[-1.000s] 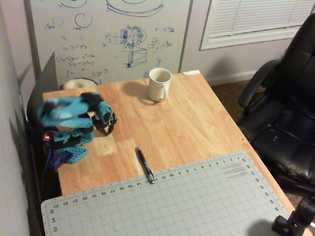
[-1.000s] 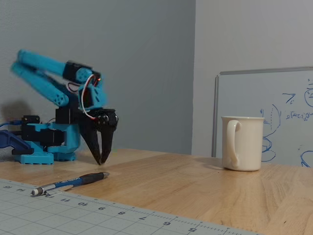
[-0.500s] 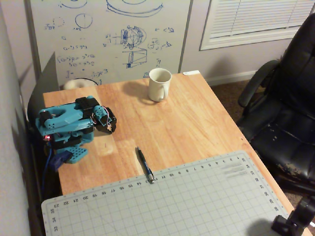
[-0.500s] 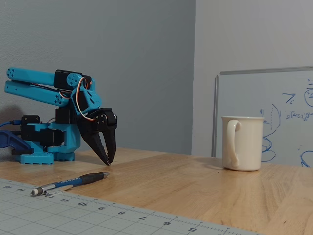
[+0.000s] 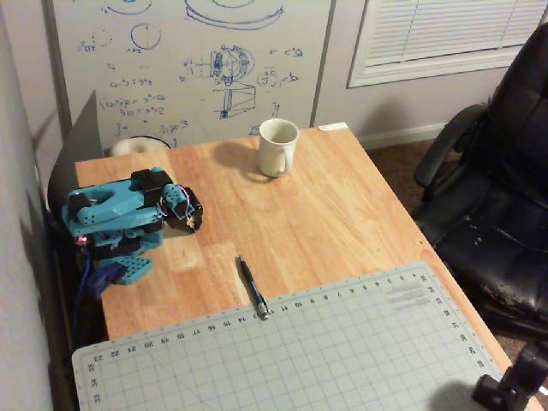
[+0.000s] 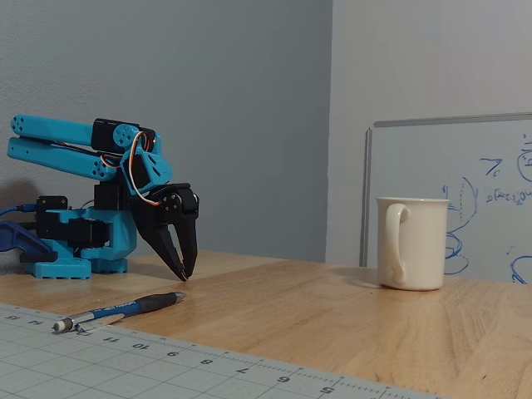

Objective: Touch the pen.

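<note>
The pen (image 5: 253, 286) is slim and dark blue-black with a silvery tip. It lies flat on the wooden table (image 5: 342, 214), its tip end resting on the edge of the grey cutting mat (image 5: 291, 351). In the fixed view the pen (image 6: 125, 310) lies in front of the arm. My blue arm is folded back at the table's left side in the overhead view. My gripper (image 5: 190, 223) (image 6: 184, 271) points down with its black fingers together just above the wood, a short way from the pen and not touching it.
A white mug (image 5: 277, 146) (image 6: 411, 243) stands upright at the table's far side. A whiteboard (image 5: 188, 68) leans behind the table. A black office chair (image 5: 497, 197) stands at the right. A black clamp (image 5: 505, 385) sits at the mat's near right corner.
</note>
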